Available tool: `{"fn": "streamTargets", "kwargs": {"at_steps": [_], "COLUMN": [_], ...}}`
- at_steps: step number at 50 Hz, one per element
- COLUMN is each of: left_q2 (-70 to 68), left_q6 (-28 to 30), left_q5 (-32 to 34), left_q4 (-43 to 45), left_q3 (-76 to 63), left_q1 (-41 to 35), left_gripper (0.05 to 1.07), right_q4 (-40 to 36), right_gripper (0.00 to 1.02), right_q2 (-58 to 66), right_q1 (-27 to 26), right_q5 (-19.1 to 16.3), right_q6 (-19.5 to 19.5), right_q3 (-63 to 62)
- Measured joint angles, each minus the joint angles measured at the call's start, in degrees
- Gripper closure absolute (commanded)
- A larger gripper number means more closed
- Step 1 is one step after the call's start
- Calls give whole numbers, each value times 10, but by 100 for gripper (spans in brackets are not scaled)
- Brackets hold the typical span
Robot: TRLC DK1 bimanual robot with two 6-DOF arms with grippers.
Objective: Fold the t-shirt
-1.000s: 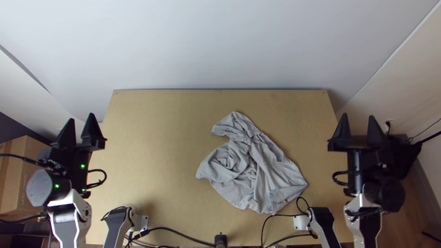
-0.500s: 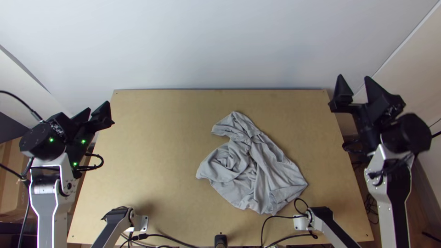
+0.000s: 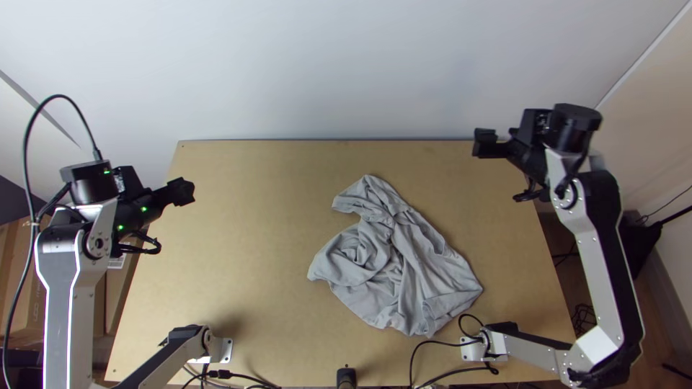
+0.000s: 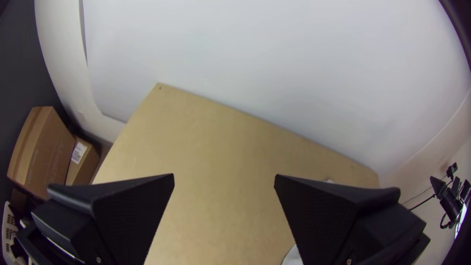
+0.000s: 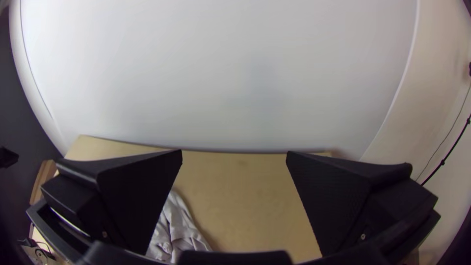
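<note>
Grey t-shirt [image 3: 425,277]: laid on the worktop [image 3: 245,238], right of its middle; bunched and creased, with a narrow end pointed toward the far edge and the broader part spread toward the near edge and the right side.
T-shirt outline: cut into by a deep, curved notch on the side turned to the worktop's left edge; loose twists and overlapping folds are seen across its middle.
Left gripper [image 3: 186,191]: held above the worktop, just inside its left edge, toward the far left corner; its fingers [image 4: 132,211] are set wide apart, and the tan surface is seen between them.
Right gripper [image 3: 483,142]: held above the worktop's far edge, near the far right corner; its fingers [image 5: 132,201] are set wide apart, and part of the t-shirt is seen beside one of them.
White wall [image 3: 324,65]: seen beyond the worktop's far edge.
Cardboard boxes [image 4: 46,152]: placed side by side, off the worktop's left side; a white label is seen on the smaller one.
Metal plates [image 3: 225,351]: set at the worktop's near edge, one toward each side.
Black post [image 3: 346,377]: stood at the middle of the worktop's near edge.
</note>
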Motion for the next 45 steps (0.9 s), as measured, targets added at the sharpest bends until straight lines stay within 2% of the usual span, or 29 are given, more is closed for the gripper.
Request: {"fn": "streamTargets", "kwargs": {"at_steps": [5, 9, 24, 36, 45], "left_q2": [17, 27, 36, 19, 4], "left_q6": [2, 4, 7, 20, 36], "left_q5": [0, 0, 7, 9, 9], "left_q4": [-36, -58, -79, -82, -118], "left_q3": [3, 5, 20, 20, 20], "left_q1": [0, 0, 2, 11, 14], "left_gripper": [9, 9, 9, 9, 10], "right_q4": [-20, -38, -103, -108, -108], "right_gripper": [4, 5, 4, 5, 5], "right_q2": [31, 61, 176, 252, 301], "right_q1": [7, 14, 52, 92, 113], "right_q5": [-24, -31, -35, -35, -35], "right_q6": [3, 12, 48, 50, 64], "right_q3": [3, 9, 29, 44, 61]}}
